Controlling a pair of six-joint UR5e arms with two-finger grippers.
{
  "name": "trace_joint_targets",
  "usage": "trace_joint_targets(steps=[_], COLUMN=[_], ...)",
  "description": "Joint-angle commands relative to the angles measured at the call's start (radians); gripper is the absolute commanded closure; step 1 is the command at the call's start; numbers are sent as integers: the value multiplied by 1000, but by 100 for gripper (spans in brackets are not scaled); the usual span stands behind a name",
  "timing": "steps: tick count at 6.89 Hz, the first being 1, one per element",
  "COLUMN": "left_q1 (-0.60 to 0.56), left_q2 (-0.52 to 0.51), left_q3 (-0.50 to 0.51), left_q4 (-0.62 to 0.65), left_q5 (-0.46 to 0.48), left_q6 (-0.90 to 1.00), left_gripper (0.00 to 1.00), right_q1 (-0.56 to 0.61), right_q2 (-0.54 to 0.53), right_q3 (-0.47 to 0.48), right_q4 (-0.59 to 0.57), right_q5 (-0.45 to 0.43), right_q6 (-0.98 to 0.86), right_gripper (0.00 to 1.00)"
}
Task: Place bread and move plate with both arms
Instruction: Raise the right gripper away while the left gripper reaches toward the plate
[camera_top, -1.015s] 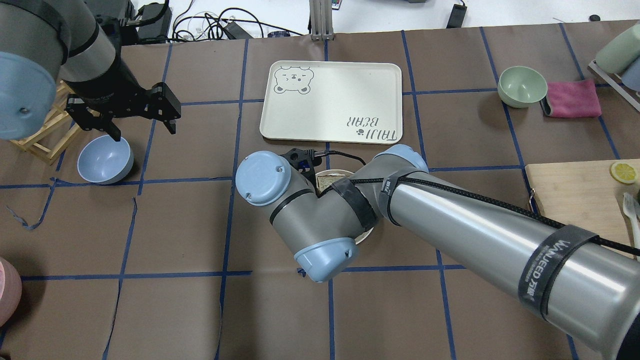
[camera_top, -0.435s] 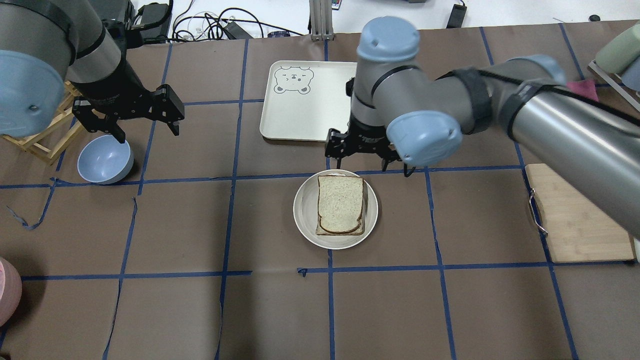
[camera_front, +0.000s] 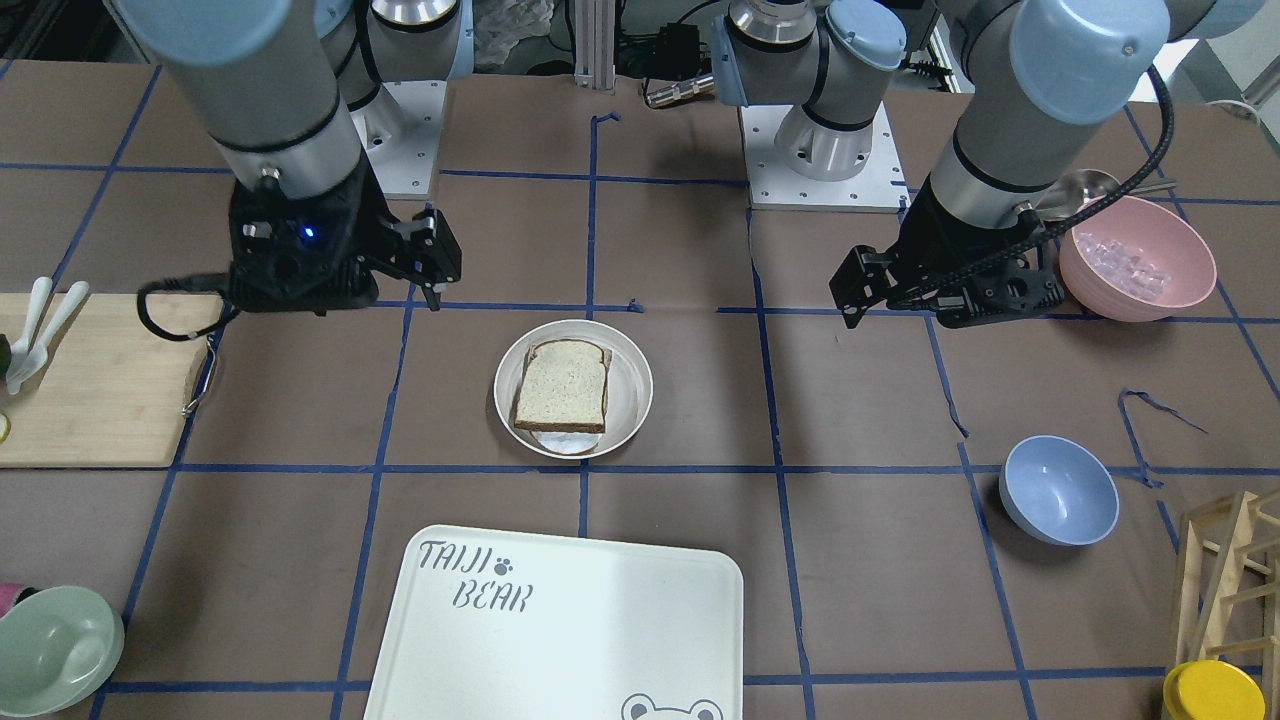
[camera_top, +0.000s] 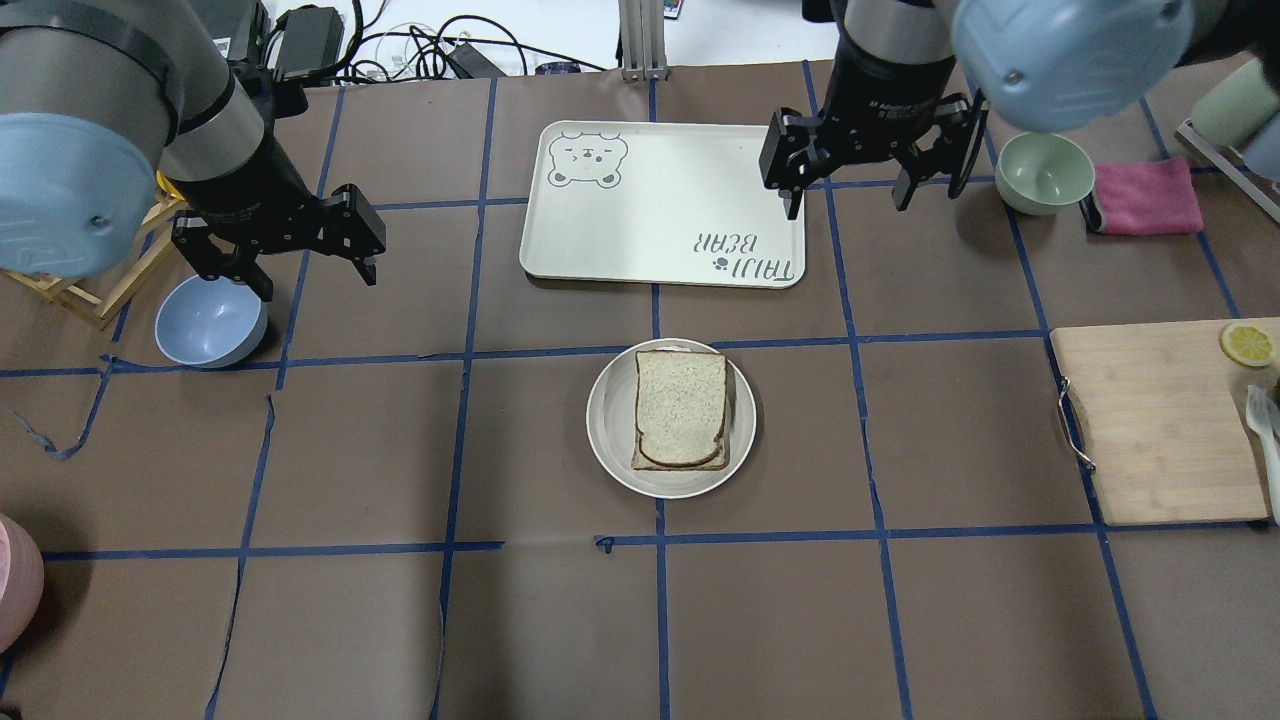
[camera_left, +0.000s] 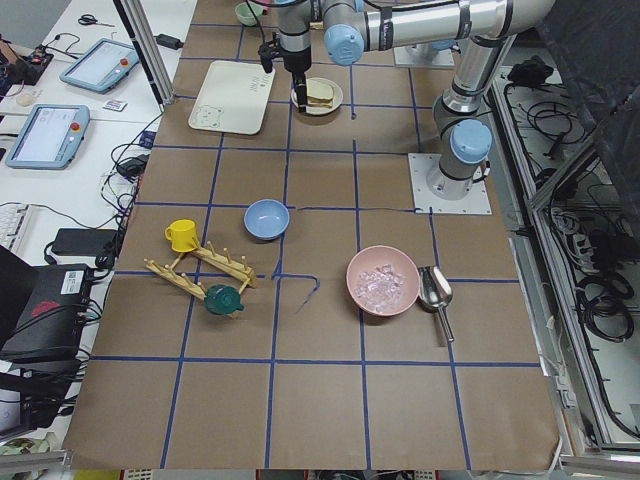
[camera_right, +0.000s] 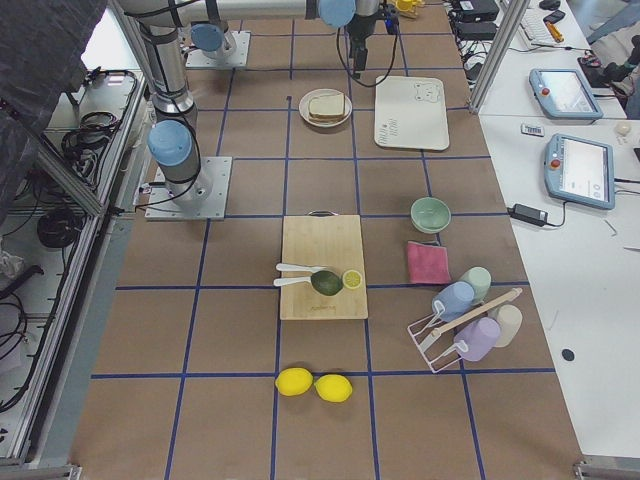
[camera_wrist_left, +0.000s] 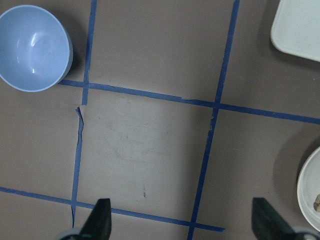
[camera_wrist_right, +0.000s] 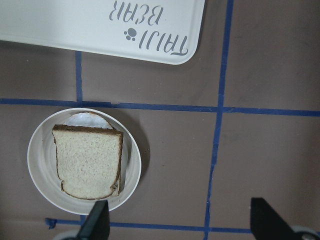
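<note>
Bread (camera_top: 681, 405) on plate (camera_top: 606, 440); pincers (camera_top: 318, 287) (camera_top: 848, 210) wide, empty

Plate (camera_top: 610, 425) glossy white; bread (camera_top: 680, 405) porous; table cover (camera_top: 400, 450) matt paper; cutting board (camera_top: 1160, 430) wood.

White tray (camera_top: 660, 205) mid-table, blue bowl (camera_top: 210, 320) well apart — green bowl (camera_top: 1044, 172) just beside pink cloth (camera_top: 1145, 197).

Plate (camera_wrist_left: 307, 191) cropped, left wrist view
</note>
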Motion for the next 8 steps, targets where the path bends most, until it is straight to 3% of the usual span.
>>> trace_joint_targets(steps=[1,4,6,8], left_q1=[-60,-145,-179,-261], left_q2=[-26,-91,-131,-192], left_q3=[-13,-103,-198,-237], left_q4=[28,131,363,475], left_q5=[-120,-122,-127,-119], left_q6=[-7,-22,-100,-131], left_gripper=[0,0,0,0], right_q1=[-35,-49,-55,-124], right_q2=[-36,-37,-37,-39], right_q3=[-2,32,36,56], right_q4=[-78,-95,-127,-131], right_q5=[-10,-14,-14,4], right_q6=[-13,-77,-138,-195], right_gripper=[0,0,0,0])
